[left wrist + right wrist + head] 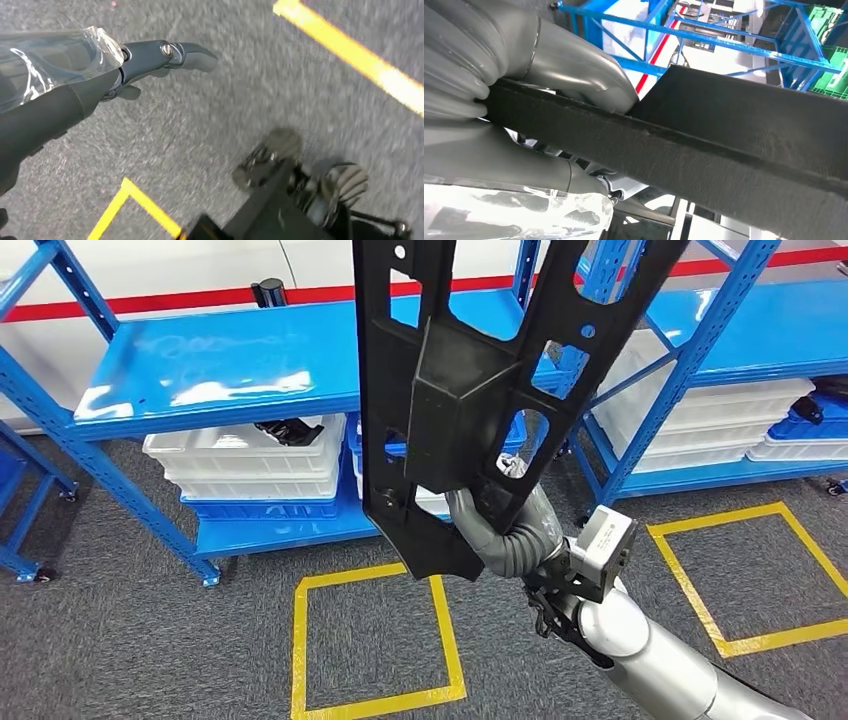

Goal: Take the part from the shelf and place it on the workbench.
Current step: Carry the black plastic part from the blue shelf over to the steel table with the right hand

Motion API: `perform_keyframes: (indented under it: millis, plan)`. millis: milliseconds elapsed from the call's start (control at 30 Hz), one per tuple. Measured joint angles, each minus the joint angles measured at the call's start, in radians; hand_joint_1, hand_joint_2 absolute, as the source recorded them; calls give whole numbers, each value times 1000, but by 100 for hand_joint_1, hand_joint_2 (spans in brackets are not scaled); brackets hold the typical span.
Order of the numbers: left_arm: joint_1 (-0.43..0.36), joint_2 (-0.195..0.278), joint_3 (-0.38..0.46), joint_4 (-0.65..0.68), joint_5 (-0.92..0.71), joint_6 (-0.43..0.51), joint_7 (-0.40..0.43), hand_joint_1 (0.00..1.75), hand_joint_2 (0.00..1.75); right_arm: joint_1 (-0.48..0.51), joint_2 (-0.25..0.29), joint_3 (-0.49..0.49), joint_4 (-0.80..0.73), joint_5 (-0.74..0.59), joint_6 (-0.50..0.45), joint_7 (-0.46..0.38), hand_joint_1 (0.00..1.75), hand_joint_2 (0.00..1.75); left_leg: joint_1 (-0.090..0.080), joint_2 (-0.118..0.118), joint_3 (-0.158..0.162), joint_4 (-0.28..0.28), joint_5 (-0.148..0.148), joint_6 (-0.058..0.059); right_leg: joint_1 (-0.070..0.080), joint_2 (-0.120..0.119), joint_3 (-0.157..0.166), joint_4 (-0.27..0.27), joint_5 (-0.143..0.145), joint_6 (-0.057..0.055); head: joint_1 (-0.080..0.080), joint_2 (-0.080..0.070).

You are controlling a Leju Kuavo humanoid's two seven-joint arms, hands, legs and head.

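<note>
Black and large, the part [455, 390] rises close before the head camera, a long moulded plastic frame with cut-out windows and a boxy raised block at its middle. It stands nearly upright, clear of the shelf, its lower end gripped by the right hand [500, 525], whose grey fingers wrap around the bottom bar. Behind it the blue shelf [230, 365] carries white bins [250, 465] on its lower level, one holding a dark item. A second blue rack [760, 330] to the right also bears white bins. Yellow tape squares [375, 645] mark the grey carpet. A red stripe runs along the white wall. No writing is legible.

From the left wrist camera, the left hand [150, 60] hangs over the carpet holding nothing, fingers extended and apart, clear film wrapped on its cover. Yellow floor tape [360, 62] crosses the blurred carpet.

From the right wrist camera, the right hand's thick grey fingers [574, 70] clamp the part's black edge [704, 145], thumb on one side and fingers on the other. Blue rack beams [704, 35] and green crates [829, 30] show beyond.
</note>
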Motion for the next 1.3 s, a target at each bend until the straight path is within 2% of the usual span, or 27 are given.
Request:
perform_keyframes:
  millis: [33, 67, 100, 167, 233, 267, 333, 367, 433, 500, 533, 567, 600, 633, 700, 767, 833, 900, 933, 1000, 1033, 1067, 1100, 1133, 1200, 1267, 1300]
  plan:
    - [0, 0, 0, 0, 0, 0, 0, 0, 175, 0, 0, 0, 1, 0, 0, 0, 175, 175, 0, 1, -16, 1, 12, 0, 0, 0, -6, 56, -17, 2, 0, 0]
    - [1, -1, 0, 0, 0, -1, 0, 0, 175, 1, 0, 0, 2, 0, 0, 0, 175, 175, 0, 2, -33, 2, 24, -1, 0, 0, 2, 84, -8, 4, 0, 0]
    - [1, -1, 0, 0, 0, -1, 0, 0, 175, 1, 0, 0, 3, 0, 0, 0, 175, 175, 1, 3, -49, 5, 36, -3, 0, 0, 27, 75, 20, 6, 0, 0]
    - [1, -1, 0, 0, 0, -1, 0, 0, 175, 0, 0, 0, 4, 0, 0, 0, 175, 175, 2, 3, -79, 14, 56, -11, -1, -1, 130, -44, 65, 7, 0, 0]
    - [0, -1, 0, 0, -1, -1, 0, 0, 175, -2, 0, 0, 4, 0, 0, 0, 175, 175, -1, 3, -99, 25, 70, -21, 2, -1, 233, -195, 52, 2, 0, 0]
    - [-1, -1, 0, 0, -2, -1, 0, 0, 175, -3, 0, -1, 4, 0, 0, -1, 175, 175, -2, 3, -104, 28, 76, -28, 4, -1, 256, -235, 39, -3, -1, 0]
    - [-1, -1, 0, 0, -3, -1, -1, 0, 175, -2, 0, -1, 4, 0, 0, -1, 175, 175, 0, 3, -110, 29, 89, -40, 6, -1, 252, -247, 42, -19, -1, 0]
    - [0, -1, 0, 0, -3, 0, -1, 0, 175, -2, 0, -1, 4, 0, 0, -1, 175, 175, 3, 3, -115, 38, 80, -46, 4, -2, 247, -246, 49, -28, -1, 0]
    - [-1, -1, 0, 0, -3, 1, -2, 0, 175, -3, 0, -1, 4, 0, 0, -1, 175, 175, 8, 2, -143, 110, 13, -58, 1, -5, 231, -247, 67, -42, -1, 0]
    - [-5, -1, 1, 0, -3, 2, -4, 0, 175, -2, 1, -1, 4, 0, 0, -1, 175, 175, 10, 2, -189, 257, -80, -70, 1, -5, 210, -246, 85, -46, -2, 0]
    - [-6, -1, 1, 0, -3, 2, -5, 0, 175, -1, 2, 0, 4, 0, 0, -1, 175, 175, 11, 2, -204, 319, -104, -73, 1, -5, 201, -245, 92, -45, -2, 0]
    - [-7, -1, 2, 0, -3, 2, -5, 0, 175, 0, 2, 0, 4, 0, 0, -1, 175, 175, 11, 2, -201, 349, -108, -74, 1, -5, 192, -245, 98, -43, -2, 0]
    - [-7, -1, 2, 0, -3, 2, -5, 0, 175, 0, 2, 0, 4, 0, 0, -1, 175, 175, 12, 2, -177, 332, -95, -74, 1, -4, 186, -244, 103, -41, -2, 0]
    - [-5, -1, 2, 0, -4, 2, -4, 0, 175, 1, 2, 0, 4, 0, 0, -1, 175, 175, 13, 2, -133, 274, -71, -72, 1, -4, 181, -244, 107, -39, -2, 0]
    - [-1, -1, 1, 0, -6, 1, -3, 0, 175, 0, 1, -1, 4, -6, 1, 0, 175, 175, 14, -17, -31, 115, -36, -64, 1, 2, 174, -244, 113, -31, -1, 0]
    - [2, -1, 1, 0, -8, 1, -3, 0, 175, -2, 1, -1, 4, -21, 2, 2, 175, 175, 12, -37, 15, 33, -31, -53, 1, 10, 167, -244, 121, -19, -1, 0]
    - [6, -1, 1, 0, -9, 1, -3, 0, 175, -2, 1, -2, 4, -38, 3, 4, 175, 175, 9, -31, 13, 24, -30, -42, 1, 18, 159, -244, 128, -7, -1, 0]
    - [8, -1, 1, 0, -9, 2, -3, 0, 175, -1, 0, -6, 4, -47, 4, 2, 175, 175, 11, -16, 8, 19, -24, -28, 1, 17, 140, -213, 106, 1, 0, 0]
    - [8, -1, 1, 0, -8, 3, -3, 0, 175, 1, -1, -9, 4, -49, 4, 0, 175, 175, 12, -8, 6, 17, -20, -21, 1, 14, 118, -165, 77, 4, 1, 0]
    - [9, 0, 1, 0, -5, 4, -4, 0, 175, 8, -3, -15, 4, -50, 3, -3, 175, 175, 8, 7, 2, 17, -17, -13, 0, 9, 52, -19, 6, 7, 2, 0]
    - [10, 0, 1, 0, -3, 5, -5, 0, 175, 15, -5, -17, 4, -48, 2, -5, 175, 175, 5, 16, 0, 17, -17, -11, 0, 8, 22, 46, -17, 8, 2, 0]
    - [13, 0, 1, 0, 0, 5, -6, 0, 175, 24, -8, -19, 4, -46, 1, -6, 175, 175, 3, 24, 0, 17, -16, -10, 0, 7, 9, 78, -21, 8, 2, 0]
    - [15, 0, 1, 0, 3, 6, -7, 0, 175, 36, -13, -22, 2, -43, 0, -7, 175, 175, 1, 33, 0, 17, -16, -9, 1, 6, 16, 67, -4, 7, 2, 0]
    - [17, 0, 1, 0, 5, 6, -8, 0, 175, 47, -19, -26, 0, -41, -1, -9, 175, 175, -1, 41, 1, 17, -16, -9, 1, 0, 43, 14, 28, 4, 2, 0]
    - [18, 0, 1, 0, 9, 8, -11, 0, 175, 66, -30, -37, -9, -35, -3, -13, 175, 175, -6, 55, 3, 19, -18, -10, 8, -45, 120, -139, 96, -5, 2, 0]
    - [21, 0, 2, 0, 15, 8, -17, 0, 175, 85, -40, -49, -23, -24, -5, -17, 175, 175, -13, 72, 1, 22, -20, -15, 18, -83, 157, -225, 121, -16, 1, 0]
    - [24, 0, 2, 0, 18, 9, -20, 0, 175, 99, -45, -55, -30, -17, -6, -19, 175, 175, -15, 82, 0, 24, -21, -17, 22, -83, 157, -234, 120, -20, 1, 0]
